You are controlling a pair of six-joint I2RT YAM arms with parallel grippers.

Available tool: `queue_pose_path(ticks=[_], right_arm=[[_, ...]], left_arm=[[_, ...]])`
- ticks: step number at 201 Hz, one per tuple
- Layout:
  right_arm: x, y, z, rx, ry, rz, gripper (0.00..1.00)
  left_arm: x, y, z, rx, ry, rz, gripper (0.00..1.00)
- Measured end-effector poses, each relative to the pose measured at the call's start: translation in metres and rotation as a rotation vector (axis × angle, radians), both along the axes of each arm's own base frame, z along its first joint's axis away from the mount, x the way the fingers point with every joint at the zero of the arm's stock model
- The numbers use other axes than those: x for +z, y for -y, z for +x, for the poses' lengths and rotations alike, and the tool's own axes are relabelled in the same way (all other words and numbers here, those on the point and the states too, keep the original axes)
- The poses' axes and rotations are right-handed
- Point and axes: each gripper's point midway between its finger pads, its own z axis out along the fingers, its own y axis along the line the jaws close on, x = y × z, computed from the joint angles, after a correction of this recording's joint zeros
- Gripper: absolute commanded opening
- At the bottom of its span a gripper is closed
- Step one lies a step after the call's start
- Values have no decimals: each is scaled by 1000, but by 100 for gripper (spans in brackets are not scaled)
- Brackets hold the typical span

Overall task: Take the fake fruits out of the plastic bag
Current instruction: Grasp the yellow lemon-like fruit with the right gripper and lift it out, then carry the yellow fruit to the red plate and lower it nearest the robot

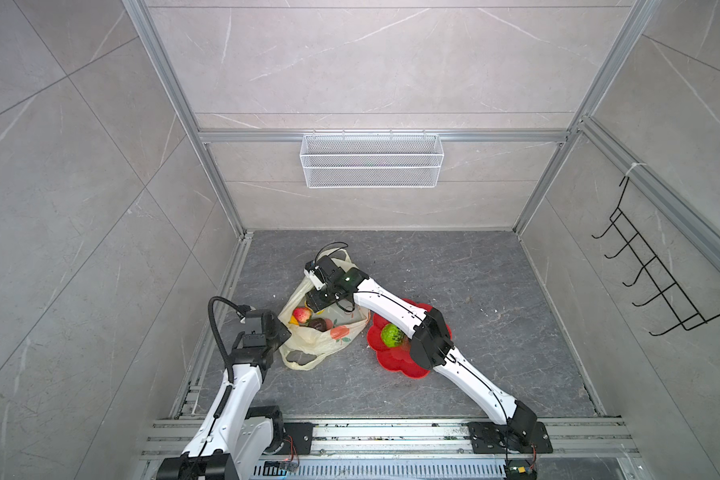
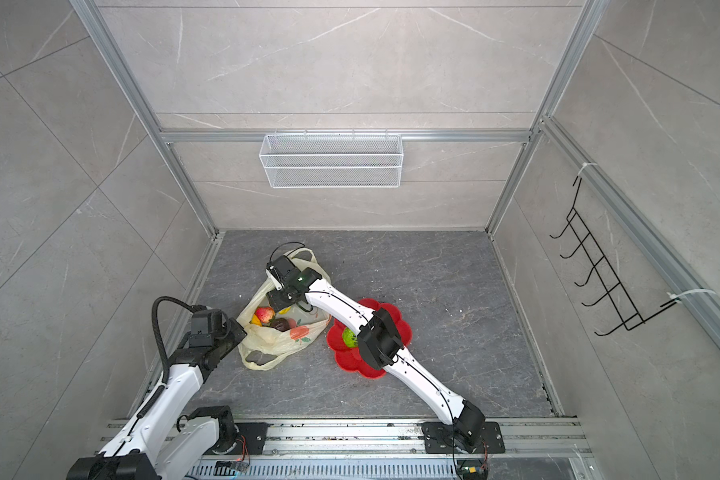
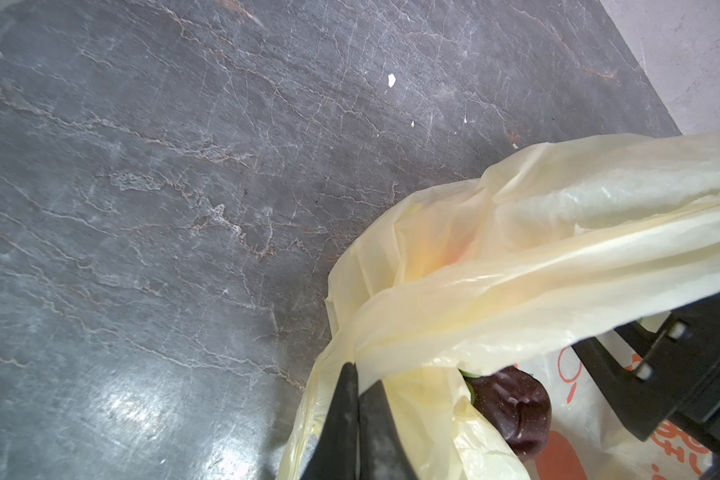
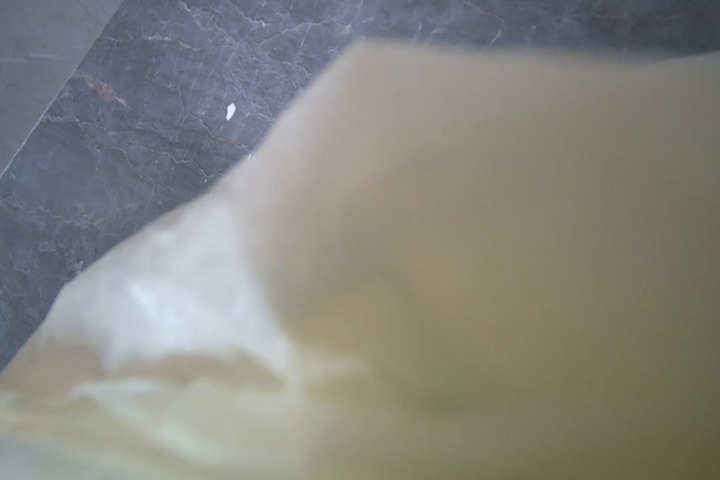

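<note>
The bag [image 1: 321, 341] lies on the floor [image 1: 474, 291], just beside a red plate [image 1: 395, 365]. The left pincer [image 3: 355, 372] is pinched tight on its rim. The right pincer [image 1: 317, 303] dips into its mouth, width unclear. A red fruit [image 1: 301, 314] and a dark fruit [image 1: 317, 324] sit inside; a green ball [image 1: 391, 335] rests on the plate.

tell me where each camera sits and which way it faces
top views: high over the front, looking down at the floor; both arms, bag and plate show.
left wrist: on the left arm, looking along the left gripper, shut on the bag rim; dark fruit inside.
right wrist: on the right arm, pressed into blurred bag film; no gripper shows.
shared: left wrist and top views both show bag and dark fruit.
</note>
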Motion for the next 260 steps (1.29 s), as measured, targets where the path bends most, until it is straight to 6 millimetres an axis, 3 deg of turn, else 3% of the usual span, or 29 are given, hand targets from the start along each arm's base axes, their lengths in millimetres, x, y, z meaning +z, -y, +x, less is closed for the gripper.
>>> queue_pose_path(ticks=[47,86,142,165,199,260], right_arm=[[-1,0,-3,6,-15,10,51],[3,16,-19,7,-44,-4,50],[57,38,-36,-13,33,124,50],[77,55,-46,-41,85,189,50],[92,86,-65,-94,158,240,50],[123,157,-123,-208,301,298,49]], left_arm=[[0,0,0,0,0,0,0],[0,0,0,0,0,0,0],[0,0,0,0,0,0,0],[0,0,0,0,0,0,0],[0,0,0,0,0,0,0],[0,-1,0,2,0,0,0]])
